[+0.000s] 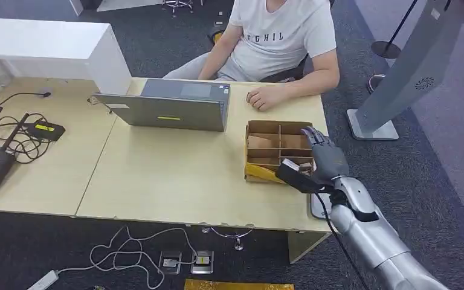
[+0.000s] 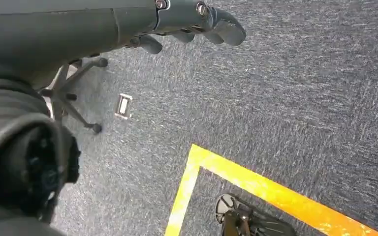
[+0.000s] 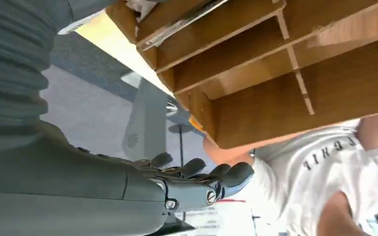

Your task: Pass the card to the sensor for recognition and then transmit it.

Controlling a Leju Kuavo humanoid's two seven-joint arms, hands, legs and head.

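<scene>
A wooden box (image 1: 276, 144) with several compartments stands on the right part of the table (image 1: 175, 175). My right hand (image 1: 325, 156) hovers over the box's right near corner, fingers spread and holding nothing. Seen from the right wrist, that hand (image 3: 197, 182) is beside the box (image 3: 295, 73), and a thin pale card (image 3: 183, 22) stands in one compartment. A flat grey device (image 1: 316, 206) lies at the table's near right edge, half hidden by my forearm. My left hand (image 2: 192, 17) hangs over the carpet, holding nothing.
A person (image 1: 281, 36) sits across the table, one hand (image 1: 264, 98) resting near the box. A grey laptop (image 1: 169, 109) stands mid-table. Cables and black devices (image 1: 12, 139) lie at the left. A grey stand (image 1: 399, 78) rises from the floor at the right.
</scene>
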